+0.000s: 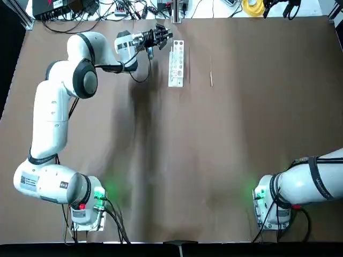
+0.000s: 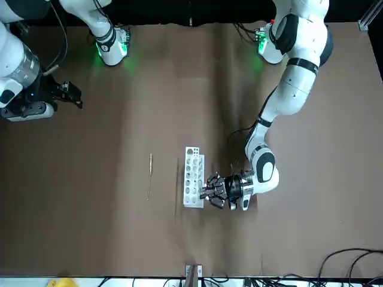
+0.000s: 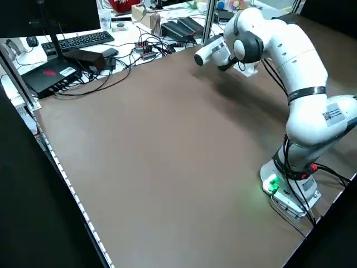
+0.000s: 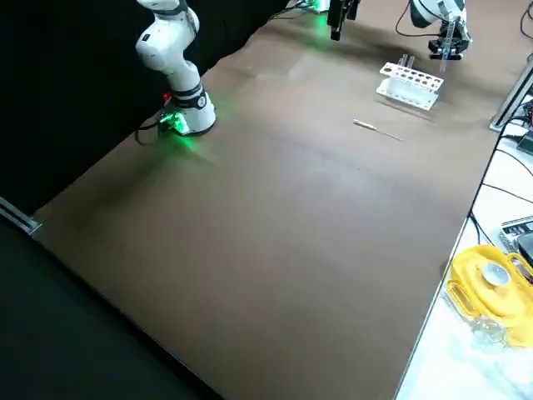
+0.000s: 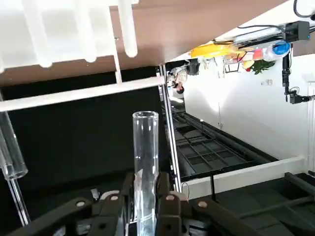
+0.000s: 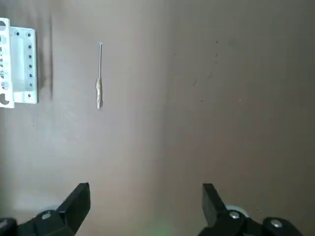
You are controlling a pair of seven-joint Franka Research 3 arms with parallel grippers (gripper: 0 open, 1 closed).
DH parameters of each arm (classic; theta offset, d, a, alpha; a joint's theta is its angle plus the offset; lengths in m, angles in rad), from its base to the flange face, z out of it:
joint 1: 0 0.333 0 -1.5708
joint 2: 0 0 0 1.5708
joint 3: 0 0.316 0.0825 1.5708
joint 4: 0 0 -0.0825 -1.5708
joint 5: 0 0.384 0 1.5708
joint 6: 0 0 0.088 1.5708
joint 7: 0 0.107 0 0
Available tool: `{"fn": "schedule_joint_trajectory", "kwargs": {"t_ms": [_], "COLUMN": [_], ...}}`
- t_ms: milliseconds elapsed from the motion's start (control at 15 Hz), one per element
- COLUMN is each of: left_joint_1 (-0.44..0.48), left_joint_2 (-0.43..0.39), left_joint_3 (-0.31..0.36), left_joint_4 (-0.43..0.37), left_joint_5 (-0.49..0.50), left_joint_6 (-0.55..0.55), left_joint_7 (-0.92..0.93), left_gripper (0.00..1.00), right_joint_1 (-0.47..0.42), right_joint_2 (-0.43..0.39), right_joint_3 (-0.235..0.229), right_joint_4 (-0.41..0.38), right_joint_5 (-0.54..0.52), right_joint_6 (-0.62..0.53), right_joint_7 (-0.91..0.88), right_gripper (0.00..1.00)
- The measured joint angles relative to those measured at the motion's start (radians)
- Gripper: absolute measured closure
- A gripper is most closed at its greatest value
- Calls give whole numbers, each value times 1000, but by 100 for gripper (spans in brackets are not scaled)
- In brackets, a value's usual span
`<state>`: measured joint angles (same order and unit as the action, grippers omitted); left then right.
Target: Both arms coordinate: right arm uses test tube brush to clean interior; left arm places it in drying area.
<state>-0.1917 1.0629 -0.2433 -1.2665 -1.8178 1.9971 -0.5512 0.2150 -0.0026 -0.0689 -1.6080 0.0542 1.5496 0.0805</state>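
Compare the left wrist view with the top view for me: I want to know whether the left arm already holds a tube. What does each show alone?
Only the left wrist view shows a clear glass tube clamped upright between the left gripper jaws. Only the top view shows the test tube brush lying free on the table, on the right of the rack, and both arm bases. Both show the white rack close to that gripper.

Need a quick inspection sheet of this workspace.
Surface: brown table, bare apart from the job's things.
Job's things: white rack at the far edge; test tube brush lying flat beside it, apart.
Clutter: nothing seen on the table.
Grippers: left gripper beside the rack, shut on a glass test tube; right gripper open, held off the table.
Cables: bundles past the far edge.
Surroundings: keyboard, yellow item off the table.
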Motion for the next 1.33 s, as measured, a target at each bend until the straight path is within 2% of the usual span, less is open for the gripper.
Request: {"fn": "schedule_joint_trajectory", "kwargs": {"t_ms": [1333], "left_joint_1": [-1], "left_joint_2": [53], "left_joint_3": [-1], "left_joint_4": [3], "left_joint_5": [-32], "left_joint_6": [-39], "left_joint_7": [67], "left_gripper": [77], "right_joint_1": [6], "right_joint_2": [0], "right_joint_3": [0], "right_joint_4": [1], "right_joint_5": [0], "right_joint_6": [13], "right_joint_7": [0], "right_gripper": [0]}}
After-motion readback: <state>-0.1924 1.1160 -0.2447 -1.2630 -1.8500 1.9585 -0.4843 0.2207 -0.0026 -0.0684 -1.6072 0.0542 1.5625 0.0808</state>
